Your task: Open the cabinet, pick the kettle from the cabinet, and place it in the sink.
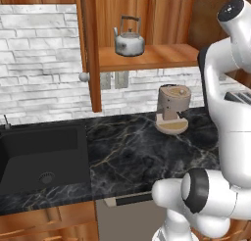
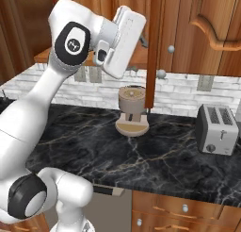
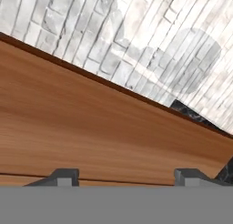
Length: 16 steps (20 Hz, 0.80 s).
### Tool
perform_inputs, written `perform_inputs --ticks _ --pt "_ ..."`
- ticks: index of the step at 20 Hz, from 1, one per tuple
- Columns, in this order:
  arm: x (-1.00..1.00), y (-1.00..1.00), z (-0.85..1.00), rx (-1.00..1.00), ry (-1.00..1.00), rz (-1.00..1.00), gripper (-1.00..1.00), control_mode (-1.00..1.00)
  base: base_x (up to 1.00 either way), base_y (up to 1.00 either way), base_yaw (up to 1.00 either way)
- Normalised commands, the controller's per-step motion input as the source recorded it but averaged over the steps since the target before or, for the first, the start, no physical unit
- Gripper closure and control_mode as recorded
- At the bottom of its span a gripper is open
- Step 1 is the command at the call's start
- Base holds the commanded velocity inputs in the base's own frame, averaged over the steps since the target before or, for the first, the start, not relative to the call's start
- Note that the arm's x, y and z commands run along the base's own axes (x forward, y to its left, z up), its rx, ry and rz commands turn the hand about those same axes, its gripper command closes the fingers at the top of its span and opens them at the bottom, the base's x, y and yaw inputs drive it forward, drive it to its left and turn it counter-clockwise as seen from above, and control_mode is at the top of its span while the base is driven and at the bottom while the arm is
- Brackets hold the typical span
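The end effector is seen in the hand view with its two dark tips set wide apart and nothing between them, released; smooth reddish wood grain lies just ahead of it, with white brick wall beyond. In the right base view the white hand is raised before the cabinet, beside the edge of an opened door.

The kettle, squat, rounded and silver with a thin dark arched handle, stands upright on the wooden shelf inside the cabinet, well apart from the sink. The sink is a rectangular matte-black basin with a round drain, sunk into the left of the desk, a glossy black marble slab with pale veins.

Below the shelf, a tan coffee machine with a round base stands on the desk near the wall. A silver toaster sits to the right. The open door's edge stands upright between the shelf and the sink.
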Motion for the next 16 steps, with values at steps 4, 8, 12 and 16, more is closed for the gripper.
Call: perform_inputs --ticks 4,8,12,16 --pt "-0.01 -0.22 0.03 0.0 0.04 0.0 -1.0 -1.0 0.0 0.0 0.0" --pt "-0.01 0.03 0.04 0.0 0.01 0.0 -1.0 -1.0 0.0 0.0 0.0" --pt "-0.06 0.25 0.06 0.0 0.0 0.0 -1.0 -1.0 0.0 0.0 0.0" --pt "-0.15 0.43 0.06 -0.04 0.0 0.01 -1.0 -1.0 0.0 0.0 0.0"
